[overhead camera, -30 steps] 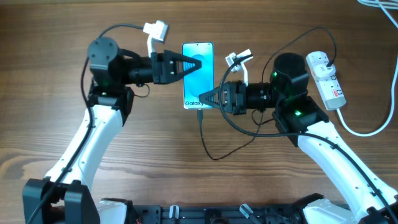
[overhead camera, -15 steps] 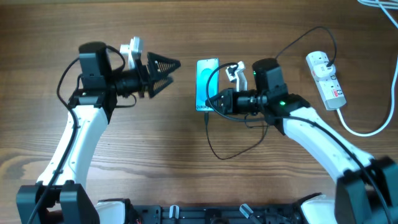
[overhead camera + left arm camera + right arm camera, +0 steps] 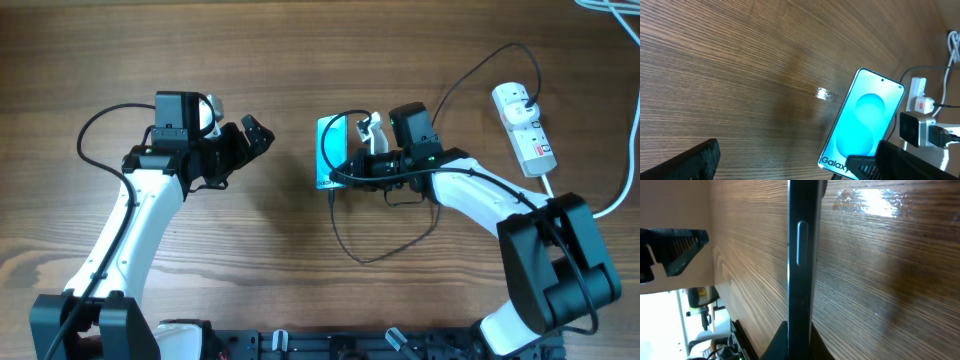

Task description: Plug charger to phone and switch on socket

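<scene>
The phone (image 3: 328, 147) with its teal screen is held up off the table, and my right gripper (image 3: 343, 163) is shut on it. In the right wrist view the phone (image 3: 800, 255) is edge-on between the fingers (image 3: 800, 342). The charger's black cable (image 3: 345, 245) runs from the phone's bottom edge in a loop to the white socket (image 3: 525, 125) at the right, which has a red switch (image 3: 545, 150). My left gripper (image 3: 255, 135) is open and empty, left of the phone. The left wrist view shows the phone (image 3: 865, 120) beyond my left gripper's open fingers (image 3: 800, 165).
The socket's thick white cord (image 3: 600, 205) curves off the right edge. Another white cable (image 3: 610, 12) lies at the top right corner. The socket (image 3: 921, 102) also shows in the left wrist view behind the phone. Bare wooden table (image 3: 300, 270) lies between the arms.
The left gripper drew back to the left. The right gripper carried the phone slightly right and lowered it.
</scene>
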